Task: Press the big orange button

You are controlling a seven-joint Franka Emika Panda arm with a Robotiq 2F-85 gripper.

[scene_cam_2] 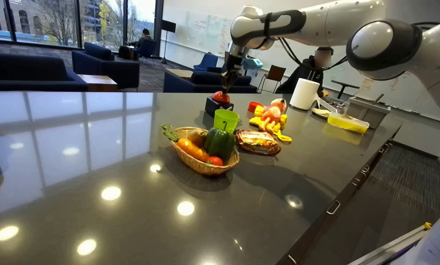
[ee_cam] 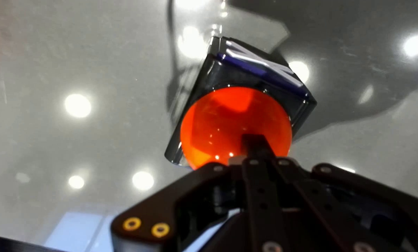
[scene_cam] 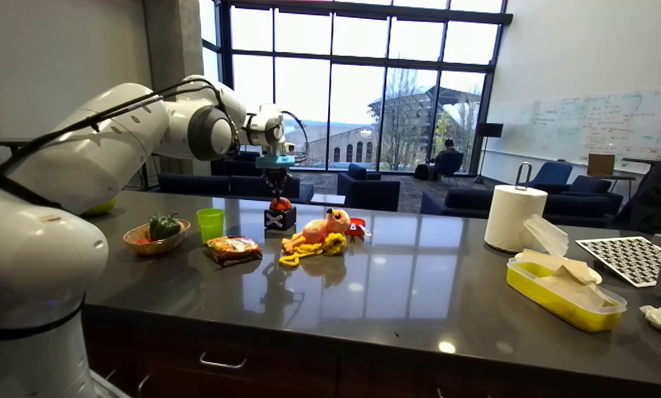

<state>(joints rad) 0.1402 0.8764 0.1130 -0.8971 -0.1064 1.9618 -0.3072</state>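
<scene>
The big orange button is a round orange-red dome [ee_cam: 222, 119] on a black boxy base [ee_cam: 209, 73] with a white X on one side. It also shows in both exterior views, as the dome [scene_cam: 281, 205] on the counter and the dome [scene_cam_2: 221, 97] behind the green cup. My gripper [ee_cam: 256, 143] points down over the dome with its fingers together and nothing between them. Its tips overlap the dome's lower right part in the wrist view. In both exterior views the fingertips [scene_cam: 279, 193] [scene_cam_2: 225, 87] are at the dome's top; I cannot tell whether they touch it.
A green cup [scene_cam: 211, 225], a snack packet [scene_cam: 234, 249] and a basket [scene_cam_2: 201, 168] of toy vegetables stand near the button. A pink plush bird [scene_cam: 320, 228] on yellow material and a red dish [scene_cam_2: 254, 106] lie beside it. A paper towel roll [scene_cam: 514, 218] and a yellow container [scene_cam: 562, 298] stand farther off.
</scene>
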